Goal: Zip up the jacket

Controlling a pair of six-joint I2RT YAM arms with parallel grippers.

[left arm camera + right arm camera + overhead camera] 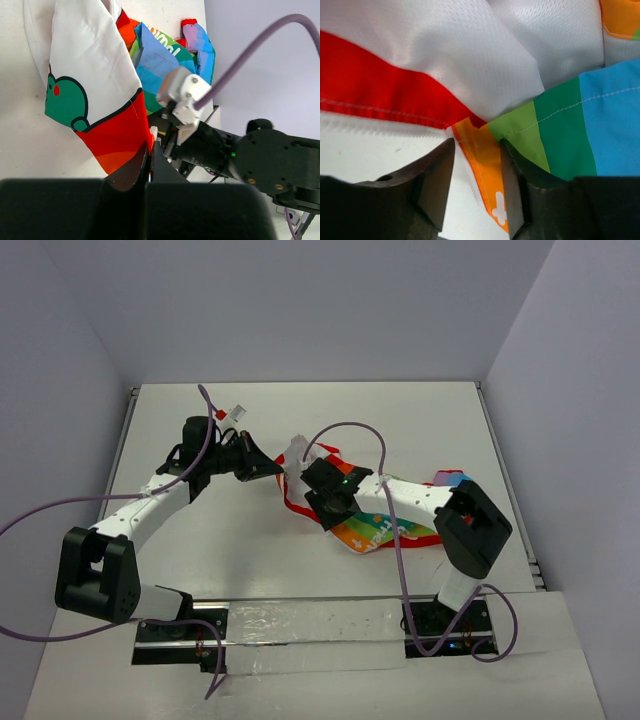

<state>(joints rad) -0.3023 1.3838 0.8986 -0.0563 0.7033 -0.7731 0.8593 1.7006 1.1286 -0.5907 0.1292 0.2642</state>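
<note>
The jacket lies crumpled right of the table's middle, rainbow stripes up. My left gripper reaches its left end and is shut on the red-orange hem. Above the jaws hangs a white panel with a green cartoon print. My right gripper sits low over the jacket's left part. In the right wrist view its fingers stand apart around an orange edge strip with a white cross mark and green and blue stripes beside it. Red trim and white lining lie beyond.
The back of the table is bare. A clear plastic strip covers the near edge between the arm bases. The right arm's wrist is close beside my left gripper. Walls enclose the table on three sides.
</note>
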